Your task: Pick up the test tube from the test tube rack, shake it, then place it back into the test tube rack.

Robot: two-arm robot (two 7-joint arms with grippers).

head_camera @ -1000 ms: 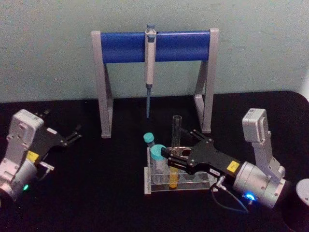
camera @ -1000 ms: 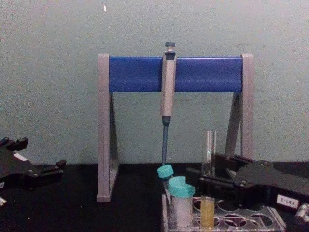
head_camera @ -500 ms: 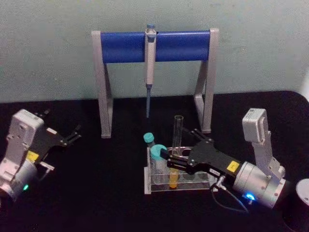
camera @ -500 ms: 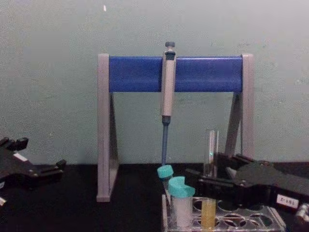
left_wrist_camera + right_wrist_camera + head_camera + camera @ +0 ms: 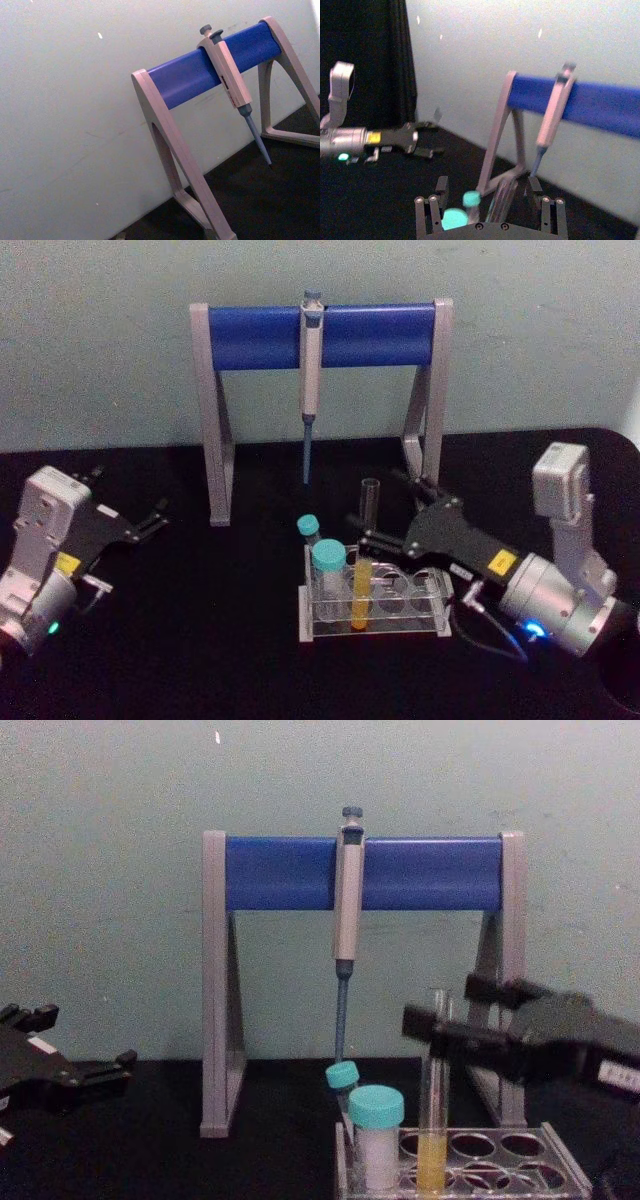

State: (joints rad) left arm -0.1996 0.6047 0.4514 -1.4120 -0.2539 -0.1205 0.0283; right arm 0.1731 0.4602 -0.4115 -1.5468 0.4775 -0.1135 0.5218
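right hand open at the test tube, tube still standing in the rack

head view: right hand (image 5: 377, 541) is open near the top of the test tube (image 5: 364, 560), which stands in the test tube rack (image 5: 372, 625) on the bench (image 5: 200, 640); left hand (image 5: 150, 520) parked well left, fingers spread. right wrist view: glass sits between the two black fingers (image 5: 436, 212), upright. chest view: test tube (image 5: 433, 1120) is tall, thin, clear, uncapped, yellow liquid low down, beside a white teal-capped tube (image 5: 376, 1140); pipette stand (image 5: 362, 875) behind.
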